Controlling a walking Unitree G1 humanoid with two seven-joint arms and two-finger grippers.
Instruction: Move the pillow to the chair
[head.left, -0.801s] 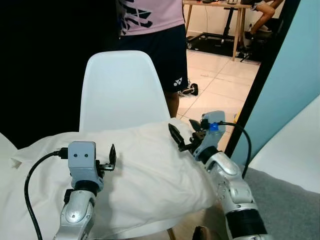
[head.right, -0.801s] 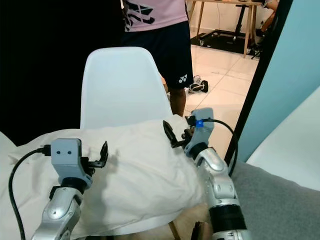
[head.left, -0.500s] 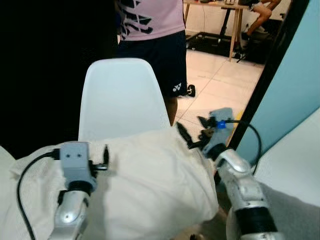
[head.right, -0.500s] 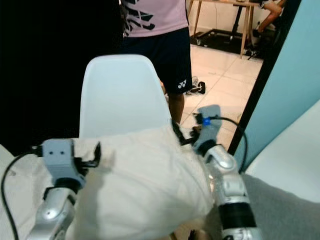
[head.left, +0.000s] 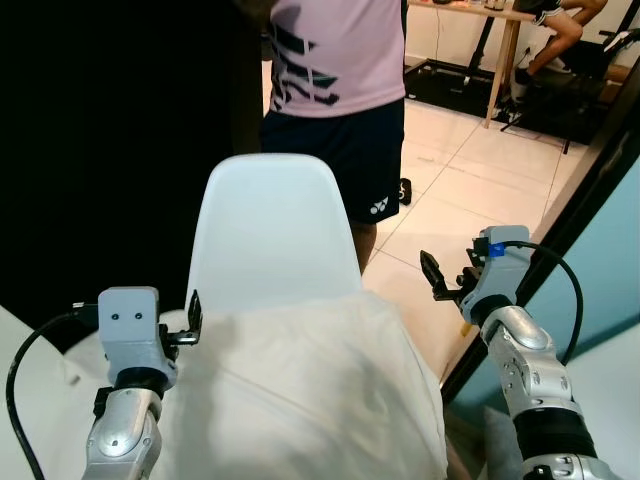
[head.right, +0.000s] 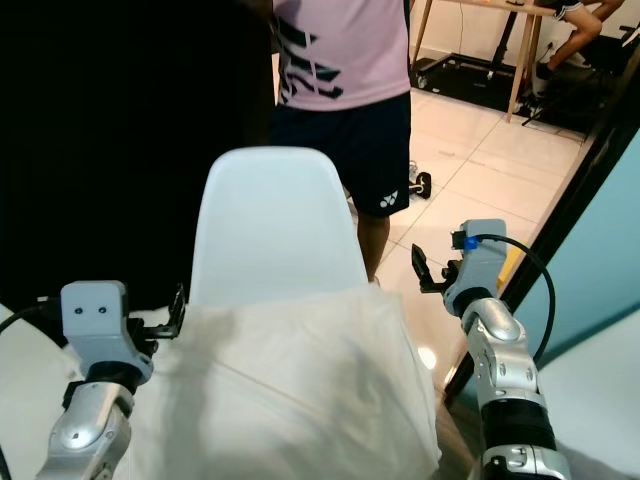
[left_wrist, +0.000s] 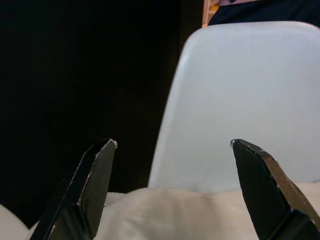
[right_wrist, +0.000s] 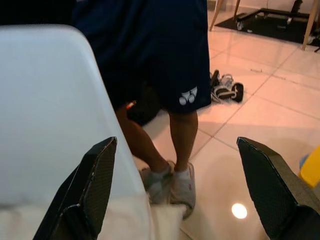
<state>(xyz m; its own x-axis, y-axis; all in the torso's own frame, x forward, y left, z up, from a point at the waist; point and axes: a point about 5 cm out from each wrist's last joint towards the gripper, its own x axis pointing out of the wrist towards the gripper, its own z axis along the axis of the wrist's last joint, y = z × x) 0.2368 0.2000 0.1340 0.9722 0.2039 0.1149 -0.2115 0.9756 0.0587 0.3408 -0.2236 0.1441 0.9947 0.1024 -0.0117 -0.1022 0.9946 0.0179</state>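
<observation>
A white pillow (head.left: 300, 390) lies across the seat of the white chair (head.left: 275, 225), its far edge against the foot of the backrest. My left gripper (head.left: 192, 316) hovers at the pillow's far left edge, open, with nothing between its fingers; in the left wrist view the left gripper (left_wrist: 172, 143) points at the chair's backrest (left_wrist: 245, 100) above the pillow (left_wrist: 200, 215). My right gripper (head.left: 445, 272) is raised to the right of the chair, clear of the pillow, and open. In the right wrist view the right gripper (right_wrist: 176, 141) faces a person's legs (right_wrist: 170, 130).
A person (head.left: 340, 90) in a pink shirt and dark shorts stands just behind the chair. A black curtain (head.left: 100, 150) fills the left. A teal panel with a black edge (head.left: 590, 190) stands at the right. Shoes (right_wrist: 225, 90) lie on the tiled floor.
The whole view has shifted, so the camera moved. The right gripper has come away from the pillow's right corner and now stands apart from it. Both grippers stay open.
</observation>
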